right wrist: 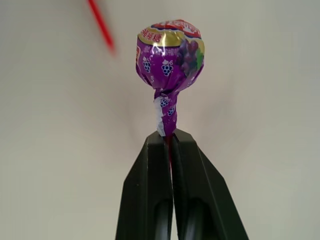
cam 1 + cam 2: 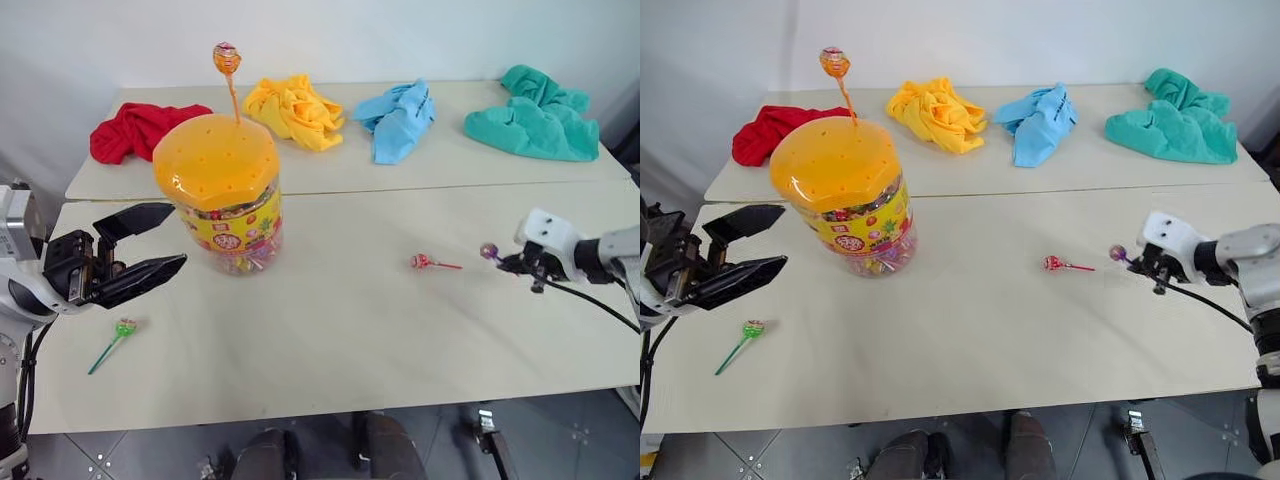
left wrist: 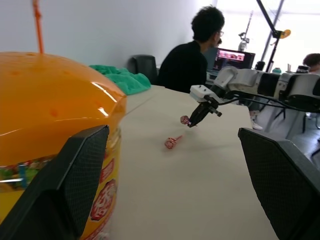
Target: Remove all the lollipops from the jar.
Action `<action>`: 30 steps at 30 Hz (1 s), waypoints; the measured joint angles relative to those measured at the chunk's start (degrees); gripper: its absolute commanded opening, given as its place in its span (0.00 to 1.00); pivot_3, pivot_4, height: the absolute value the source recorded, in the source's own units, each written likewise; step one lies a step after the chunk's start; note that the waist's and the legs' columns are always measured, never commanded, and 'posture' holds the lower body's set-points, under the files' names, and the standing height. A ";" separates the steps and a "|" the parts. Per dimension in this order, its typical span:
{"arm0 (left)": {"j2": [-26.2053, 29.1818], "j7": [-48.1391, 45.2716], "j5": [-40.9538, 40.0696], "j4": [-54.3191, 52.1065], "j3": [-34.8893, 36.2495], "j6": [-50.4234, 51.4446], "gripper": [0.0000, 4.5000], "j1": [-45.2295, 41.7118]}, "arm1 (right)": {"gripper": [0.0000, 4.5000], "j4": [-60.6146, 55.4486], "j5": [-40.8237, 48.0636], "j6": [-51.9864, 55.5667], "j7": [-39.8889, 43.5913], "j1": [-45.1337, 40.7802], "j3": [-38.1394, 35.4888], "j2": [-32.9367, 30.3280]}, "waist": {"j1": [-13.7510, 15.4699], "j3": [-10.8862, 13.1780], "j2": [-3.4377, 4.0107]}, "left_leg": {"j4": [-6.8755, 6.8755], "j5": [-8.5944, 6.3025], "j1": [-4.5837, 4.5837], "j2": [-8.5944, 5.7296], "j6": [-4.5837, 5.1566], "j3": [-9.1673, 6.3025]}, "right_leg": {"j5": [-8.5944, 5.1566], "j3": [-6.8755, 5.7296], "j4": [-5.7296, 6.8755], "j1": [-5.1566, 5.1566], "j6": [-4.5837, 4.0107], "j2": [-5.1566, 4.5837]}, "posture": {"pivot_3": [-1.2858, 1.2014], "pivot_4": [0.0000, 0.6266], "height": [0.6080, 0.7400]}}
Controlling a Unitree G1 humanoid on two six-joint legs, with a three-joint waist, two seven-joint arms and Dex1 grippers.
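Note:
The jar (image 2: pixel 225 195), a clear tub with a domed orange lid, stands left of centre on the near table. An orange lollipop (image 2: pixel 227 58) sticks upright out of its lid. My left gripper (image 2: pixel 150 245) is open just left of the jar, at the height of its label, pointing at it. A green lollipop (image 2: pixel 124 328) lies on the table below that gripper. A red lollipop (image 2: pixel 421 261) lies right of centre. My right gripper (image 2: pixel 512 262) hovers at the right, shut on the stick of a purple lollipop (image 1: pixel 170 55), whose head points toward the red one.
Four crumpled cloths lie along the far table: red (image 2: pixel 140 128), yellow (image 2: pixel 295 110), blue (image 2: pixel 400 120) and teal (image 2: pixel 535 118). A seam (image 2: pixel 450 190) separates the two tables. A person (image 3: pixel 192 55) sits at a monitor beyond the table.

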 measured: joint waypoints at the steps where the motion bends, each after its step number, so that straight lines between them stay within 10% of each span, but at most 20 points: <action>1: 0.15 -0.53 0.06 -0.25 -0.20 0.05 0.98 0.43 | 0.11 0.73 -0.21 -0.55 -0.16 -0.15 -0.02 0.00 | 0.07 0.00 0.00 | 0.00 0.00 0.00 0.00 0.00 -0.02 | 0.00 0.00 0.00 0.01 0.00 0.00 | 0.52 0.24 1.00; 13: -1.50 2.45 -3.52 -1.18 4.67 1.44 0.98 1.60 | 0.96 -5.05 12.74 -1.50 10.96 -4.14 -9.19 5.49 | 0.52 0.02 0.04 | 0.04 -0.01 0.01 0.06 0.00 -0.08 | 0.01 0.00 0.03 0.03 -0.01 0.01 | 0.52 0.24 1.00; 20: -8.01 12.09 -7.73 3.14 13.08 0.94 0.98 2.80 | 0.96 -21.14 27.68 16.91 8.07 -14.67 -10.82 21.19 | 1.14 0.02 0.03 | 0.10 -0.03 0.02 0.08 -0.03 -0.26 | 0.03 -0.14 0.27 0.02 -0.04 -0.03 | 0.52 0.24 1.00; 30: -11.80 13.42 -7.04 4.75 13.61 -2.14 0.98 5.06 | 0.96 -13.32 24.08 23.08 -13.55 -30.04 -8.38 43.67 | 1.25 -0.05 -0.09 | 0.21 -0.04 -0.29 -0.07 -0.04 -0.59 | 0.03 -0.30 0.50 -0.18 -0.06 -0.09 | 0.52 0.24 1.00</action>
